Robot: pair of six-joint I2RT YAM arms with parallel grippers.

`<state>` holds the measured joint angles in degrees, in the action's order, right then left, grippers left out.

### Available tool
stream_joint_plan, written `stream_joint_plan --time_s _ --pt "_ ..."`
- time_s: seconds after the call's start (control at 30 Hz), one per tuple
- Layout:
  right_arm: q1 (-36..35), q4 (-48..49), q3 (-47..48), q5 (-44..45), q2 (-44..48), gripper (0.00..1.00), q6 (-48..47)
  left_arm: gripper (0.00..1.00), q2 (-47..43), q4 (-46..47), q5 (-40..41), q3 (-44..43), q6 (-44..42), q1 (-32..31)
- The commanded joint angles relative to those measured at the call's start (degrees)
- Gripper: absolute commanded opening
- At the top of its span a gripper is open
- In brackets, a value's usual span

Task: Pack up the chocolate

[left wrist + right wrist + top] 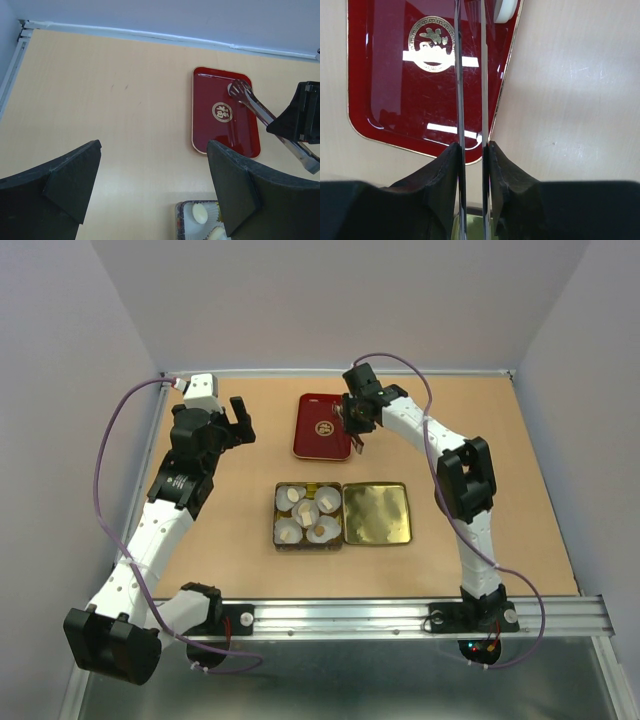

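Only one mark to log: a gold round emblem (434, 44) on the floor of the red tray (380, 100).

Right wrist view: a ring of key-fret pattern runs around a gold figure. A band of glare lies across it, so I cannot read the figure here. The tweezers (458, 90) in my right gripper (472, 146) cover its right edge.

Left wrist view: a single Chinese character inside the ring, looks like 福, not certain.

Top view: too small to read.
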<state>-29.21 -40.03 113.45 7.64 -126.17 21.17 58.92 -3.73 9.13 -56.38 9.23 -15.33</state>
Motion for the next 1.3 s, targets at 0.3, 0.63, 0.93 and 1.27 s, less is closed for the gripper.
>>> stream_joint_plan --time_s 0.3,0.63,0.93,1.27 --pt "0.47 1.8 -8.83 -5.34 15.41 0.27 -6.49 0.99 -1.17 1.35 0.72 -2.86 -0.97 -0.4" --pt "-1.72 1.45 -24.57 -18.61 31.24 0.27 -6.67 0.99 -0.38 1.27 1.16 -2.95 -1.06 -0.4" --pt "-6.99 -5.14 -31.44 -24.6 40.73 0.27 -5.17 0.99 0.59 1.18 1.16 -3.21 -0.97 -0.4" --pt "-9.46 -12.08 -33.38 -24.07 44.96 0.27 -4.03 0.99 0.59 1.09 1.42 -3.12 -1.06 -0.4"
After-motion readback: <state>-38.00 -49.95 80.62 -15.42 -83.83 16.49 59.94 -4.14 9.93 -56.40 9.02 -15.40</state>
